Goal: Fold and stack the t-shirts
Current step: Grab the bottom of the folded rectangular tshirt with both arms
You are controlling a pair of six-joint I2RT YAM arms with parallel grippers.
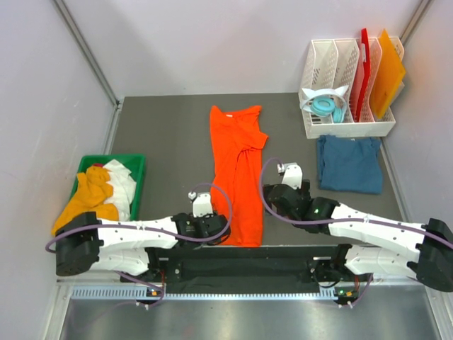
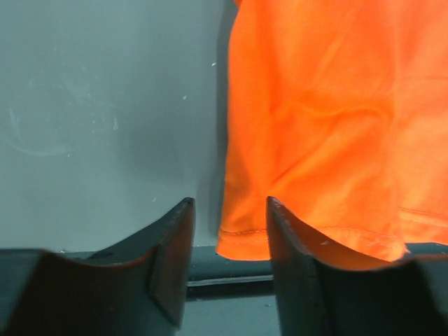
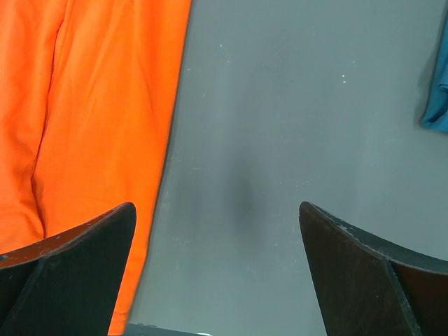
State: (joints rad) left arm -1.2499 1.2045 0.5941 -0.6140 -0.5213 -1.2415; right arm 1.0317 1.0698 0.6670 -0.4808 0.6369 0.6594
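Orange first: straddled near-left hem corner of the t-shirt (image 1: 237, 170) with left gripper (image 2: 229, 203) half-closed, unpinched; held right gripper (image 3: 217, 206) wide, empty.

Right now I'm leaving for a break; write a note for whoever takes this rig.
Left gripper: open, at the near-left hem corner of the orange t-shirt, nothing held.
Right gripper: open over bare table right of that shirt.
Done: blue t-shirt folded by the white rack; orange one folded lengthwise into a strip.
To do: finish it, stack it, then the shirts in the green bin.
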